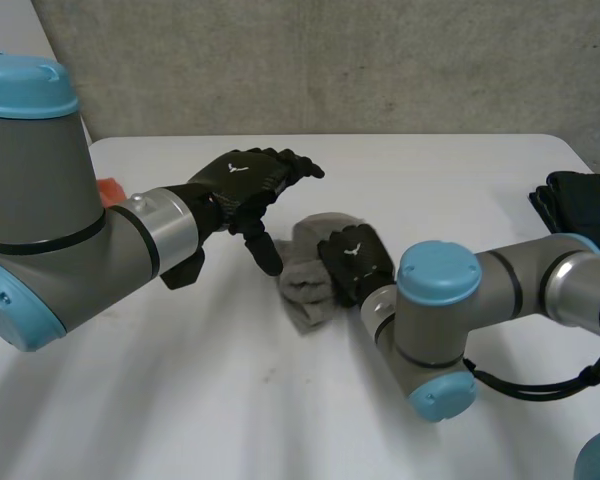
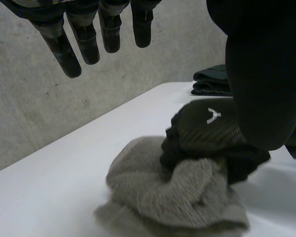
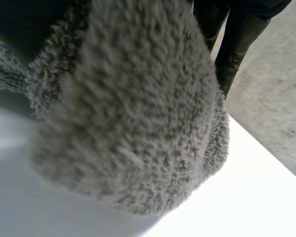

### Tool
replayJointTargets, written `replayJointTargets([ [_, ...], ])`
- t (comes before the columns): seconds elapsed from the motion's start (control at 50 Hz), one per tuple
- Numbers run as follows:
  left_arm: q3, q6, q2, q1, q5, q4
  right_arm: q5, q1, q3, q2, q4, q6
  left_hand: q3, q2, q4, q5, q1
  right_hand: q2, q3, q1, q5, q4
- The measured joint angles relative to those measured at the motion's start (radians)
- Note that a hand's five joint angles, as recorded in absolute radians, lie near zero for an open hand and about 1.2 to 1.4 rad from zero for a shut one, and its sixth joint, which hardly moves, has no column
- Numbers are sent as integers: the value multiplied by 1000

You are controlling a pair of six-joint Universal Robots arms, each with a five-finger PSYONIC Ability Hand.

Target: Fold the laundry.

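At the centre of a white table [image 1: 450,180], the robot's right hand [image 1: 358,258] clutches the three o'clock edge of a crumpled grey fleecy cloth [image 1: 305,278], while its left hand [image 1: 245,180] hovers at ten o'clock with fingers loosely spread and empty, the right hand apparently moving the bunched cloth on its own, without needing the left.

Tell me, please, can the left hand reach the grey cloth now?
Probably yes: the left hand hovers open beside the grey cloth, whose side toward it is bare; the right hand grips the far side.
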Motion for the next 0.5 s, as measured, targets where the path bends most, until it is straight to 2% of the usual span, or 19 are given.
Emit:
replayJointTargets([
  [0.18, -1, 0, -1, 0, -1, 0, -31, -153, 18, -77, 21, -15, 0, 0, 0, 0, 0, 3, 8, 7, 5, 11],
  [0.3, 0, 0, 0, 0, -1, 0, -168, -357, 29, -121, 72, -114, 0, 0, 0, 0, 0, 3, 8, 7, 5, 11],
  [0.34, 0, 0, 0, 0, -1, 0, -185, -377, 27, -122, 78, -130, 0, 0, 0, 0, 0, 3, 8, 7, 5, 11],
  [0.38, 1, 0, 1, 1, -1, 0, -261, -459, 12, -122, 100, -217, 0, 0, 0, 0, 0, 3, 8, 8, 5, 11],
  [0.5, 1, -1, 2, 1, -1, 0, -394, -573, -74, -108, 109, -354, 0, 0, 0, 0, 0, 3, 8, 19, 5, 11],
])
